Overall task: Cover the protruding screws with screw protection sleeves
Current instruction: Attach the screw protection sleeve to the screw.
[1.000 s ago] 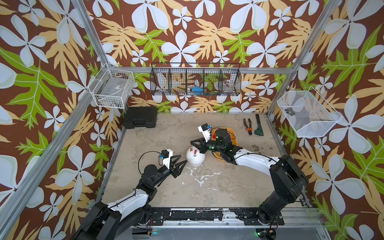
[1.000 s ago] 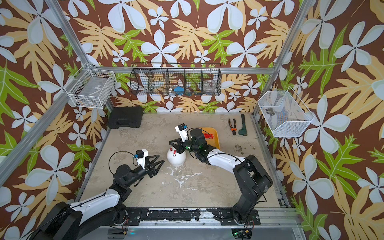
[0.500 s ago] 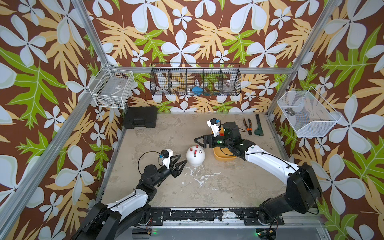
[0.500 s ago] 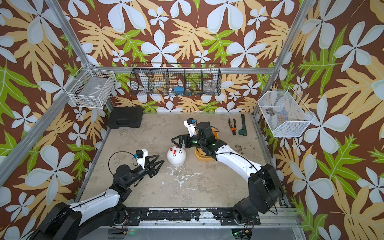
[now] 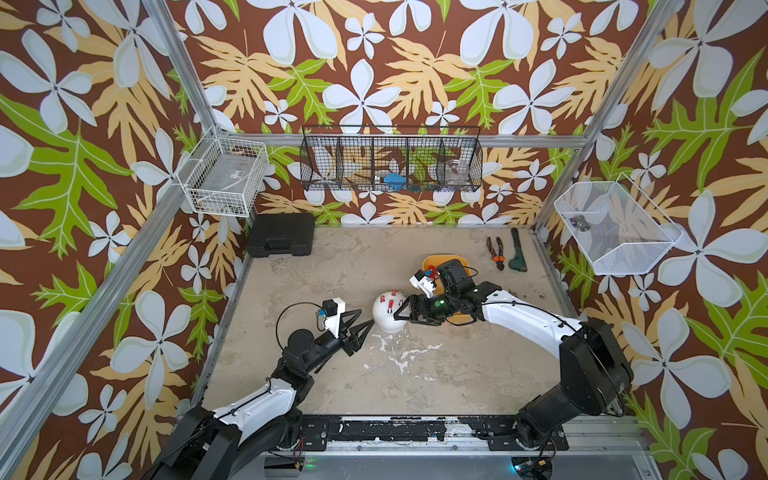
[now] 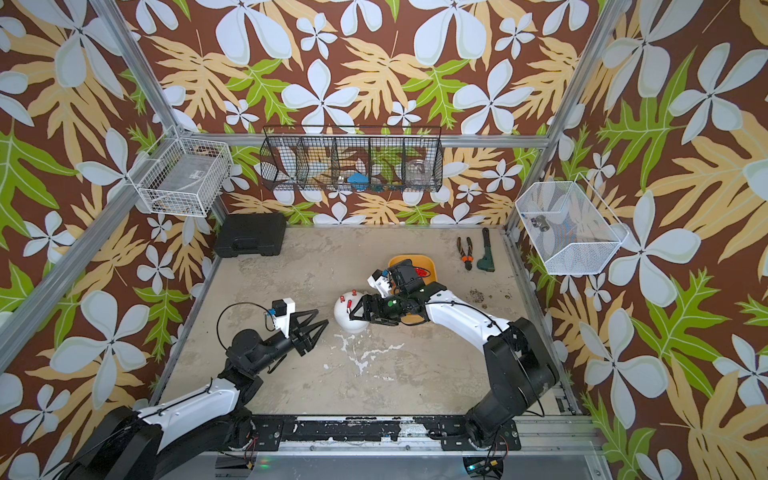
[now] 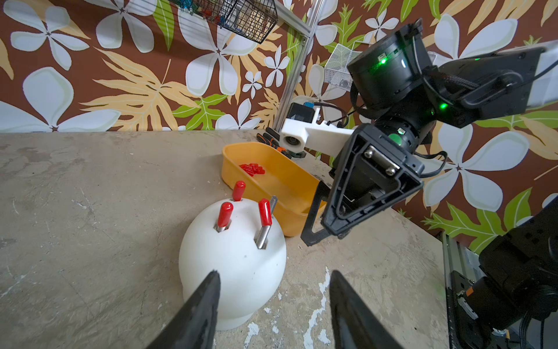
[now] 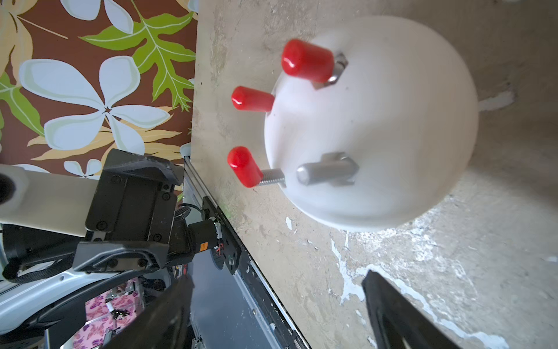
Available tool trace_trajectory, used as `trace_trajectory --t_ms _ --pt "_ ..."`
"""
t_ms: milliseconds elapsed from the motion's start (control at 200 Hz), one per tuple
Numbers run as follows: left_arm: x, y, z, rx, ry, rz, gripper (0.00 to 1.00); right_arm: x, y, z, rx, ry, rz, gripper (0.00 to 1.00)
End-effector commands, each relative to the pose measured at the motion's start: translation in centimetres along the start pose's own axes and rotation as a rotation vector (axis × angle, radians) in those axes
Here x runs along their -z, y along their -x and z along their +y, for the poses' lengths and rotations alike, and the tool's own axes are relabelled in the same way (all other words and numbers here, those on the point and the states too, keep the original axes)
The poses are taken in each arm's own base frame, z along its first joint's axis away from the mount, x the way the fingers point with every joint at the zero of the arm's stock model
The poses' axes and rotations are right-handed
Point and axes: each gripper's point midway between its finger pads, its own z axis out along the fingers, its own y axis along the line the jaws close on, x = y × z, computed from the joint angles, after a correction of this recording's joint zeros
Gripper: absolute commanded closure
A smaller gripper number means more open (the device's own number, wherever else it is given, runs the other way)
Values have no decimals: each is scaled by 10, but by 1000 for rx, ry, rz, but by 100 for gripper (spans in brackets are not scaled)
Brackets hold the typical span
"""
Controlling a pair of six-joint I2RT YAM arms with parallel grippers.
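Note:
The white dome (image 5: 386,318) (image 6: 351,320) stands mid-table with the protruding screws on top. Three of them carry red screw protection sleeves (image 8: 306,62) (image 7: 225,213). One sleeve (image 8: 244,166) sits only on its screw's tip, with bare thread below it. A fourth screw (image 8: 323,173) (image 7: 273,203) is bare. More sleeves (image 7: 252,169) lie in the orange tray (image 7: 256,145) (image 5: 427,262) behind the dome. My right gripper (image 5: 400,312) (image 8: 276,279) is open and empty, low beside the dome's right side. On the dome's near left my left gripper (image 5: 365,332) (image 7: 274,275) hangs open and empty.
Orange-handled pliers (image 5: 496,253) and a green-handled tool (image 5: 517,257) lie at the back right. A black case (image 5: 281,235) sits in the back left corner. Wire baskets (image 5: 390,160) hang on the walls. White paint flecks (image 5: 401,357) mark the table near the dome.
My right gripper has opened and come down beside the dome's right side. The left arm has not moved.

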Motion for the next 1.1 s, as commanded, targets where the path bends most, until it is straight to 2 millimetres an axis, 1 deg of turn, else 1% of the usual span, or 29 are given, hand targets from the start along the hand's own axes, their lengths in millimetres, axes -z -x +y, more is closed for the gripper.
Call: trace_trajectory --t_ms 0,110,185,320,375,636,716,826,1001,1096 --pt "-1 5 -2 -21 -10 -12 41 1 10 20 -19 95 -22 9" --pt "-1 5 -2 -20 -7 -13 41 0 20 24 -104 146 -39 9" --pt "-1 4 -1 -20 -6 -11 41 -3 20 25 -162 181 -26 7" --pt "-1 5 -2 -21 -8 -12 41 -6 17 2 -268 111 -34 8" --pt "-1 5 -2 -22 -9 -12 41 -6 18 -4 -303 99 -52 9" --pt "-1 6 -3 -22 -14 -15 41 -9 25 -6 -317 93 -70 8" --pt "-1 6 -3 -23 -13 -14 41 -9 28 0 -326 129 -81 8" --pt "0 6 -3 -23 -13 -15 41 -10 30 -6 -340 107 -89 8" --pt "0 6 -3 -23 -13 -14 41 -13 35 -5 -346 126 -98 8" --pt "0 7 -3 -24 -13 -16 41 -17 32 -10 -359 115 -85 8"
